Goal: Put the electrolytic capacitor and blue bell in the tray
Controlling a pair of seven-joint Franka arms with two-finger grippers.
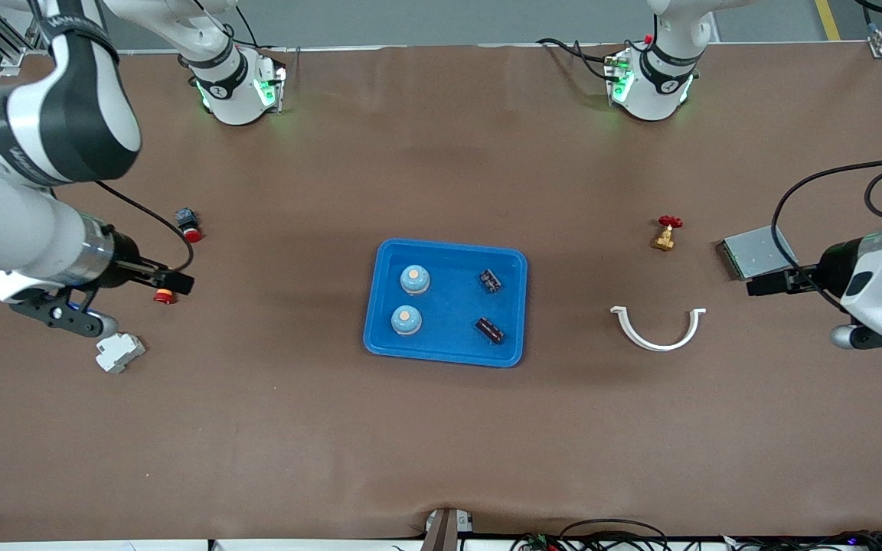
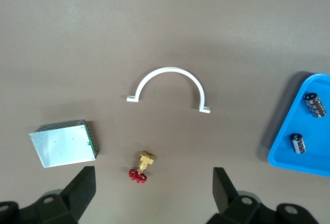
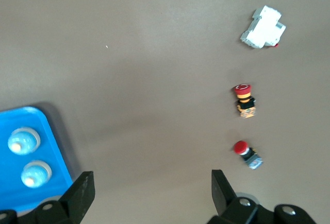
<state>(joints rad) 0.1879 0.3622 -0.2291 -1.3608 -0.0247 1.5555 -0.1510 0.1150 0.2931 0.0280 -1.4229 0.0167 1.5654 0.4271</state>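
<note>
Both grippers hang wide open and empty as we pick this up: from the front, the right gripper (image 1: 66, 315) is over the table at the right arm's end, just beside a white block (image 1: 120, 353) and a red push-button (image 1: 164, 296), and the left gripper (image 1: 881, 337) is over the left arm's end, near a grey metal plate (image 1: 756, 253). Between them sits the blue tray (image 1: 445, 356), well apart from both, and it already holds two blue bells (image 1: 414, 279) and two dark capacitors (image 1: 490, 330). So nothing looks left to fetch; either arm is about equally distant. Over to the left wrist view: spread fingers (image 2: 77, 190) frame bare table, with the tray's corner (image 2: 281, 154) off to one side, capacitors lying on their sides in it, a white curved clip (image 2: 169, 72) and a red-handled valve (image 2: 142, 168) closer in. Right wrist view: fingers (image 3: 80, 193) apart again, bells upright in the tray.
</note>
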